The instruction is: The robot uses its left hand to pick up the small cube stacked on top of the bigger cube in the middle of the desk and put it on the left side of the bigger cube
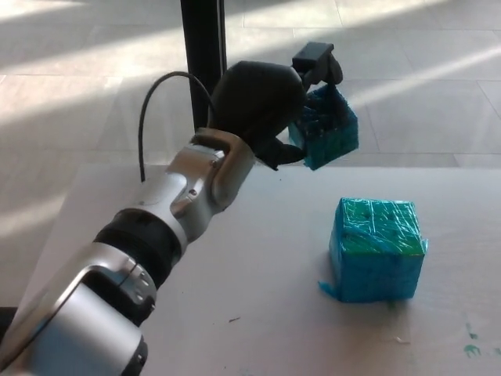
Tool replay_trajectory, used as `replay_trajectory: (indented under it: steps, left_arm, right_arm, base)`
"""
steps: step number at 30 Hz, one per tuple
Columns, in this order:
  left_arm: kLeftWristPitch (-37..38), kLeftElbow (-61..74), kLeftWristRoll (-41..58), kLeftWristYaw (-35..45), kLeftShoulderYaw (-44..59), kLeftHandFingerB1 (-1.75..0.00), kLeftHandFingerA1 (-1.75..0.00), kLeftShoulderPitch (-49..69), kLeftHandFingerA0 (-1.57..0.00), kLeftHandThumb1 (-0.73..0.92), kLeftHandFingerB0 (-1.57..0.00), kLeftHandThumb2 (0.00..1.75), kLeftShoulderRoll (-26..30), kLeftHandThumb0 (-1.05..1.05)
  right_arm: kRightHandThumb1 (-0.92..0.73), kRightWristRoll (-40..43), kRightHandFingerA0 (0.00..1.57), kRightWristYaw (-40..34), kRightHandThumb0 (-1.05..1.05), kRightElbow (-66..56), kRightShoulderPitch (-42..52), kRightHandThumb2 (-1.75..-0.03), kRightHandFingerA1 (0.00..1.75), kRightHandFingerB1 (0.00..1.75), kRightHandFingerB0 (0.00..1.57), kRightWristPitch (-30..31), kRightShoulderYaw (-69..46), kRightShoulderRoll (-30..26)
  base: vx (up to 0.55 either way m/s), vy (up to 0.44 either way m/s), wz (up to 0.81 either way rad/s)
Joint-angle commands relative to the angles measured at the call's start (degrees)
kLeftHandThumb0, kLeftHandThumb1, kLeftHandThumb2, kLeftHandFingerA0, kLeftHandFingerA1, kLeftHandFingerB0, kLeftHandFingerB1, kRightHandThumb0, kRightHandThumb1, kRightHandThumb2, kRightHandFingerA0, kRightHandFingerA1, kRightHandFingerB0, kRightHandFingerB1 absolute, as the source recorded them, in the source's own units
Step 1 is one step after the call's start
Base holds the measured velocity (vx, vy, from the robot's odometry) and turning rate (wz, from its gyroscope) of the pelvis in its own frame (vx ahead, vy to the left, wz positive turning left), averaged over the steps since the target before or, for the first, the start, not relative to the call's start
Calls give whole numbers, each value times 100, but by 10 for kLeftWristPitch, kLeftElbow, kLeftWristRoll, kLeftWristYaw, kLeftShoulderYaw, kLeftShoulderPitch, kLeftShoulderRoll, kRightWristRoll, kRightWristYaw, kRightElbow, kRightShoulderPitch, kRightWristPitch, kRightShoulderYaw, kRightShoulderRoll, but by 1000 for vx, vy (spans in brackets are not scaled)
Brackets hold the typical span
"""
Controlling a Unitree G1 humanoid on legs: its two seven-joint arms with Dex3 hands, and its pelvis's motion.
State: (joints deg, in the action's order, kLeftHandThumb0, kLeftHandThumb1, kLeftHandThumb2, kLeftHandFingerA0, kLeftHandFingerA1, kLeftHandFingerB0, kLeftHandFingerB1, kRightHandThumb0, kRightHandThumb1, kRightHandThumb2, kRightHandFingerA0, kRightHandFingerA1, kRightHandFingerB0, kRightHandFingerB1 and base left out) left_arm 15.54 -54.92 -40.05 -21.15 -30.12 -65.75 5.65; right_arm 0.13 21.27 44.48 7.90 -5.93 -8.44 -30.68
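My left hand (270,106) is shut on the small teal cube (327,133) and holds it in the air, well above the desk. The cube hangs up and to the left of the bigger teal cube (378,248), clear of its top. The bigger cube stands alone on the grey desk (258,266), a little right of the middle. My left forearm (168,215) reaches in from the lower left. My right hand does not show.
A black post (205,59) stands behind the desk's far edge, with a black cable (153,106) looping from my wrist in front of it. Small teal flecks (472,346) lie near the desk's right front.
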Motion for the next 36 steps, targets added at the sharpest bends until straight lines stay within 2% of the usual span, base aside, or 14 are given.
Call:
replay_trajectory:
  steps: [1, 2, 3, 4, 5, 6, 10, 15, 17, 20, 24, 26, 29, 36]
  left_arm:
    - [18, 44, -11, 34, -6, -106, -169, 34, -89, 58, -79, 77, 43, -15]
    - [23, 52, -15, 35, -11, -127, -171, 52, -94, 60, -72, 76, 58, -14]
    - [33, 58, -16, 29, -13, -105, -152, 62, -88, 62, -76, 77, 66, -27]
    - [33, 65, -18, 33, -16, -130, -164, 70, -84, 63, -70, 75, 72, -23]
    - [31, 68, -18, 36, -18, -130, -164, 72, -84, 63, -70, 75, 73, -23]
    - [37, 70, -13, 44, -18, -143, -173, 82, -83, 63, -72, 80, 78, -21]
    - [55, 80, -7, 60, -21, -153, -174, 121, -82, 63, -70, 88, 93, -21]
    - [37, 117, -19, 67, -36, -154, -175, 161, -84, 59, -71, 87, 90, -17]
    - [36, 133, -1, 97, -31, -149, -175, 181, -81, 68, -67, 85, 84, -20]
    - [51, 133, -20, 56, -45, -140, -168, 211, -87, 65, -76, 95, 70, -20]
    - [48, 139, -18, 55, -46, -141, -170, 232, -89, 65, -76, 95, 58, -20]
    - [33, 135, -20, 55, -53, -157, -175, 251, -76, 64, -67, 96, 38, -19]
    - [27, 135, -31, 47, -56, -150, -172, 267, -84, 57, -74, 109, 33, -18]
    - [15, 135, -43, 74, -65, -143, -172, 278, -83, 59, -72, 99, 44, -18]
  right_arm:
    - [-72, 2, 70, 5, -32, 14, 2, -62, 69, 44, 61, -16, -5, -10]
    - [-74, -3, 68, 4, -32, 2, 7, -62, 67, 44, 60, -11, -1, -12]
    - [-74, -2, 67, 3, -33, -6, 6, -62, 66, 44, 62, 7, -1, -12]
    - [-73, -3, 67, 0, -32, -15, 9, -62, 64, 44, 62, 12, -1, -12]
    - [-73, -2, 67, 0, -32, -20, 10, -62, 64, 44, 62, 15, -3, -14]
    - [-73, -2, 65, -2, -31, -27, 12, -61, 59, 43, 61, 22, -4, -14]
    - [-73, 1, 67, -2, -30, -43, 17, -62, 62, 44, 61, 32, -8, -12]
    - [-71, 3, 66, -2, -30, -39, 4, -63, 63, 45, 62, 47, -12, -9]
    - [-69, 1, 69, -10, -32, -34, -2, -62, 65, 45, 64, 44, -13, -7]
    - [-72, -3, 68, -8, -33, -41, -3, -62, 63, 44, 64, 53, -10, -11]
    - [-73, -8, 68, -7, -33, -55, -2, -61, 63, 44, 63, 59, -6, -14]
    - [-72, -5, 69, -8, -32, -51, -3, -61, 64, 45, 63, 50, -9, -12]
    - [-71, -8, 69, -8, -33, -42, -9, -61, 62, 44, 63, 45, -6, -12]
    - [-72, -2, 68, -7, -32, -55, -8, -61, 61, 44, 62, 52, -10, -8]
  base:
    - [0, 0, 0]
    - [0, 0, 0]
    - [0, 0, 0]
    - [0, 0, 0]
    - [0, 0, 0]
    - [0, 0, 0]
    - [0, 0, 0]
    - [0, 0, 0]
    - [0, 0, 0]
    - [0, 0, 0]
    - [0, 0, 0]
    - [0, 0, 0]
    - [0, 0, 0]
    - [0, 0, 0]
